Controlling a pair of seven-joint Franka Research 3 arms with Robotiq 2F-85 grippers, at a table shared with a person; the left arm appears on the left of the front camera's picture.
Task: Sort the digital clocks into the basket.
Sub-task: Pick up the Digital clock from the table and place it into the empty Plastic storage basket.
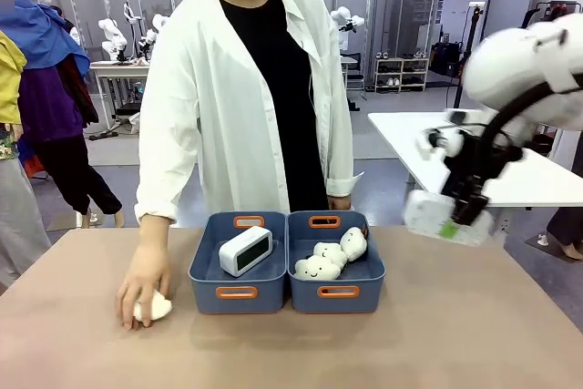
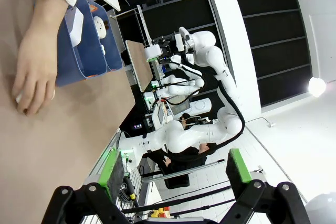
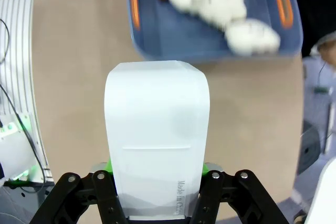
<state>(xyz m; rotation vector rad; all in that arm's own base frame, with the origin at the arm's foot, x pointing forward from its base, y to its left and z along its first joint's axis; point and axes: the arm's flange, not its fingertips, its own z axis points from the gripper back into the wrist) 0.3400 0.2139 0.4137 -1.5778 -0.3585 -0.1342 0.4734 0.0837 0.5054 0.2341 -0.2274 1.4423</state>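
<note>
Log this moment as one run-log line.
right claw: shut on white clock, airborne right of baskets | left claw: open, empty | left basket: one clock | person's hand: on plush toy

My right arm [image 1: 524, 66] is glossy white with rounded joint housings and black cables looping to its black gripper [image 1: 466, 211]. The left gripper [image 2: 176, 174] has black bolted linkage fingers with bright green pads [image 2: 112, 169]. The person opposite wears a long white open shirt [image 1: 196, 97] over a black top [image 1: 278, 70].
</note>
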